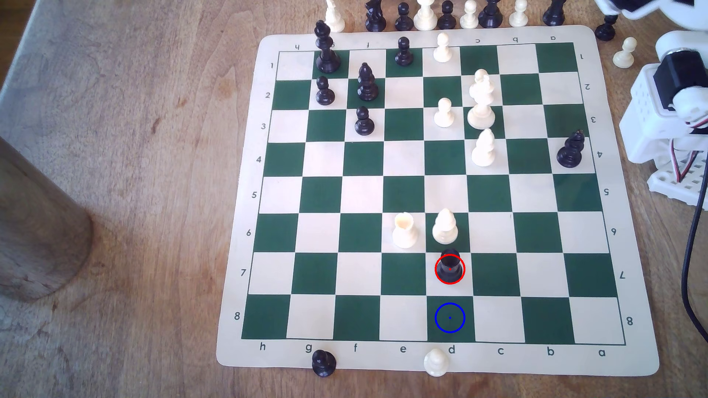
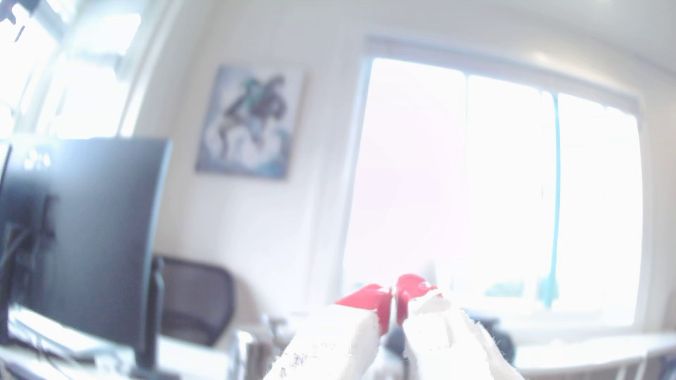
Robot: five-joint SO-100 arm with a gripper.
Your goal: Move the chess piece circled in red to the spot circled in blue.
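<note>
I am holding my jaws nearly closed and empty, aimed off at the room, while the rook (image 1: 449,266) is standing untouched one square from the spot (image 1: 449,317) by the board's near edge, so reaching down to it comes next.

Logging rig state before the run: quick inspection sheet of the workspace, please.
Surface: wooden table under a green-and-cream chess mat.
Job's things: black rook, red-ringed, on d7; blue-ringed spot on d8, bare, adjacent.
Clutter: cream rook and cream bishop just behind the black rook; spare pieces off the mat.
Pincer: red-tipped, jaws together, holding nothing, aimed at the room.
Cables: black cable at the exterior view's right edge.
Surroundings: monitor, bright window.
</note>
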